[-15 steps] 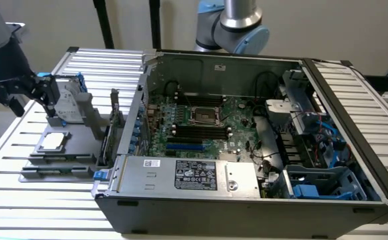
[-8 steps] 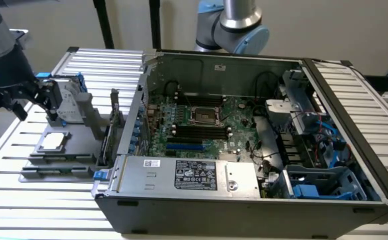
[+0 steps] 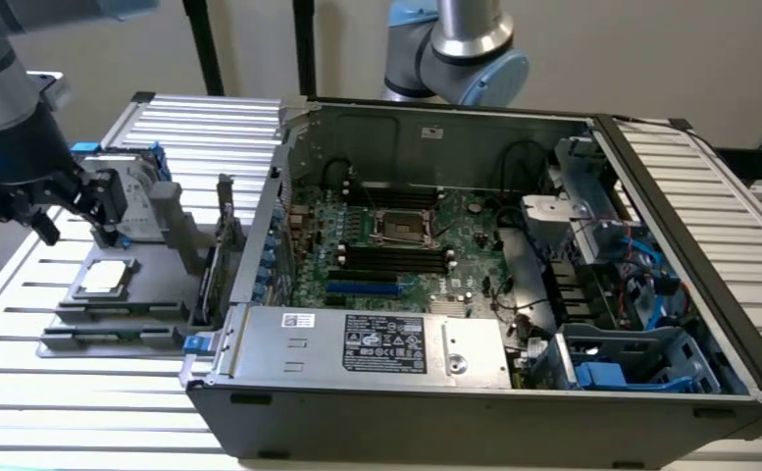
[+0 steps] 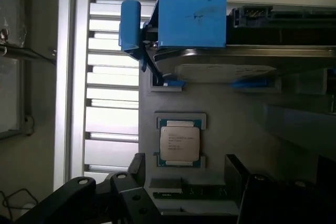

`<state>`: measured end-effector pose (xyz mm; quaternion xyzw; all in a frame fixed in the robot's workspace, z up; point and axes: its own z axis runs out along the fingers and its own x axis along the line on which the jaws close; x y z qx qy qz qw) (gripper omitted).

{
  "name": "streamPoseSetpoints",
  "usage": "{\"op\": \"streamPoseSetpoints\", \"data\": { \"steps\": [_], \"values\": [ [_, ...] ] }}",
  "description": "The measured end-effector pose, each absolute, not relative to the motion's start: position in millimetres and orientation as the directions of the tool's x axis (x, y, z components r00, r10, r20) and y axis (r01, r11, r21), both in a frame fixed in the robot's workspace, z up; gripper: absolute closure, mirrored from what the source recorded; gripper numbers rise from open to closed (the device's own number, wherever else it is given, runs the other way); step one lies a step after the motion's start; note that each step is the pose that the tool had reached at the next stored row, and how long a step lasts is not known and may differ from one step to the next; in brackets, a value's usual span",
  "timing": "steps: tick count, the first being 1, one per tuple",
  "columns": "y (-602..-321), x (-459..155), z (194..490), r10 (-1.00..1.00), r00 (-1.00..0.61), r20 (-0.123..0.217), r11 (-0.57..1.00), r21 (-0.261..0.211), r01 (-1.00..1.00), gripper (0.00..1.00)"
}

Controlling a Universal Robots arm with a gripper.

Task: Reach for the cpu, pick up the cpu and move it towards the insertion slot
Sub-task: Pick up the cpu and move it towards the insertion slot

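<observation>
- Jaws stand wide apart with nothing between them. The gripper (image 3: 77, 234) hangs over the far part of a grey fixture tray (image 3: 93, 339) at the exterior view's left, outside the computer case (image 3: 485, 417).
- The cpu (image 4: 179, 144) lies flat in a square recess of that tray, silvery top up. It is just below and slightly nearer than the fingertips, with neither finger touching it.
- In the wrist view the chip sits ahead of the two dark fingers (image 4: 131, 182), roughly in line with the gap between them.
- Raised holders with memory modules stand close to the chip on its near side. On the far side a hard drive with blue brackets (image 4: 191, 22) stands close beside the gripper.
- The case's left wall (image 3: 256, 245) rises between the tray and the motherboard (image 3: 479, 221).
- The case lies open and holds the motherboard. The insertion slot (image 3: 400, 227), a dark square in a shiny silver frame, sits near its middle, well apart from the chip.
- Long black memory slots (image 3: 387, 258) run along the socket's near and far sides.
- A labelled power supply (image 3: 381, 341) fills the case's near edge, and blue drive bays (image 3: 630, 363) sit at the near right corner.
- Everything rests on a slatted metal table (image 3: 54, 417) before a plain beige wall (image 3: 642, 49).
</observation>
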<state>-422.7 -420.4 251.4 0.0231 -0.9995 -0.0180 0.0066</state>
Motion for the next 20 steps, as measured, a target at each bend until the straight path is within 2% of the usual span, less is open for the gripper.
{"op": "streamPoseSetpoints", "data": {
  "steps": [20],
  "values": [
    [-421, -423, 215, -0.046, -0.999, 0.013, 0.998, 0.036, -0.046, 0.29]
  ]
}}
